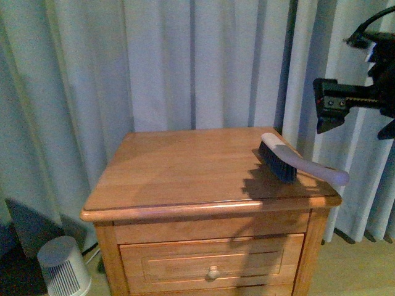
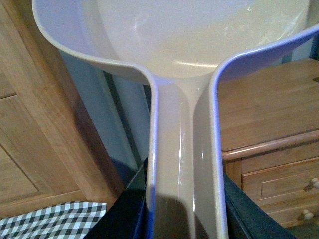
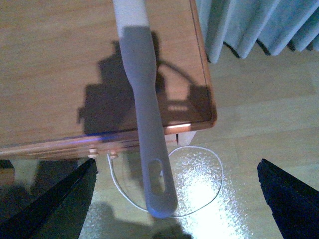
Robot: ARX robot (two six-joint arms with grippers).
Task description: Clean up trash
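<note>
Beige dustpan [image 2: 199, 40] handle clamped in left gripper [image 2: 184, 216]. Right gripper [image 3: 177, 162] wide apart, touching nothing, above brush [image 1: 279, 161] at frame right on nightstand [image 1: 185, 166]. Trash not visible in any view.

the brush [image 1: 290, 159] lies on the desk's [image 1: 185, 166] right side, handle reaching past the right edge. curtains [image 1: 185, 61] hang behind the desk and a small appliance [image 1: 62, 268] stands on the floor at its left. the dustpan [image 2: 184, 50] has its handle between the left fingers [image 2: 130, 209].
</note>
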